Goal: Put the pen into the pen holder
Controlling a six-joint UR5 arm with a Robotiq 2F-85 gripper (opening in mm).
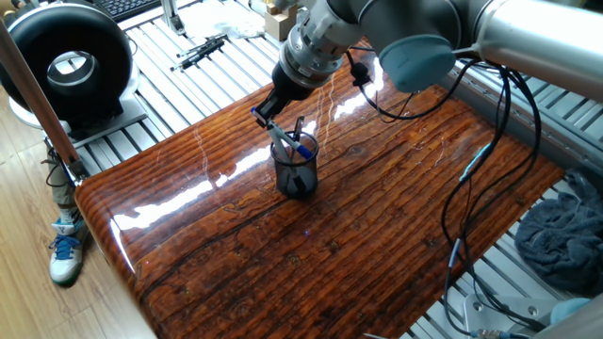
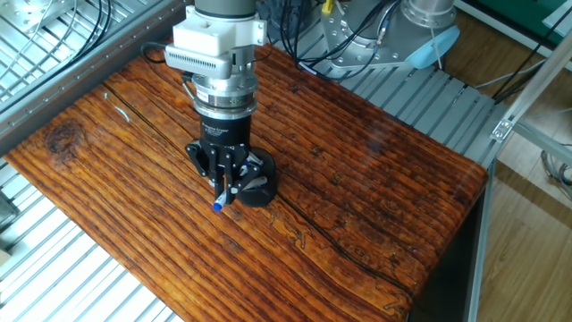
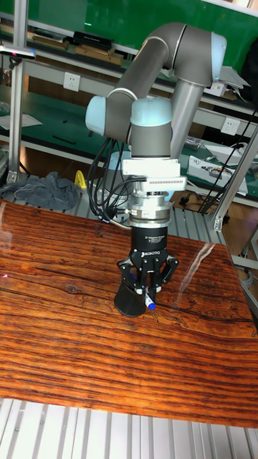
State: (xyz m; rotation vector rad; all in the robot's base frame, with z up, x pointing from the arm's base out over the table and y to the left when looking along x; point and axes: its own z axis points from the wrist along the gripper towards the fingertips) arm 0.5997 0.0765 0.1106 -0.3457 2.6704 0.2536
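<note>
The pen holder (image 1: 297, 175) is a black mesh cup standing mid-table, also seen as pen holder (image 2: 256, 189) and pen holder (image 3: 130, 298). My gripper (image 1: 267, 115) hangs just above its rim and is shut on the pen (image 1: 279, 139). The pen is tilted, its lower end inside the cup and its blue cap end sticking out over the rim, clear in the other fixed view as pen (image 2: 218, 204) below my gripper (image 2: 224, 183). In the tall view, the pen (image 3: 150, 304) pokes out under the gripper (image 3: 147, 280). Other dark pens (image 1: 301, 132) stand in the cup.
A black ring-shaped device (image 1: 66, 58) sits off the table's far left corner. A black jointed tool (image 1: 198, 52) lies on the metal slats behind. Cables (image 1: 471, 174) hang along the right side by a grey cloth (image 1: 565, 235). The wooden table edge (image 1: 104, 221) is near.
</note>
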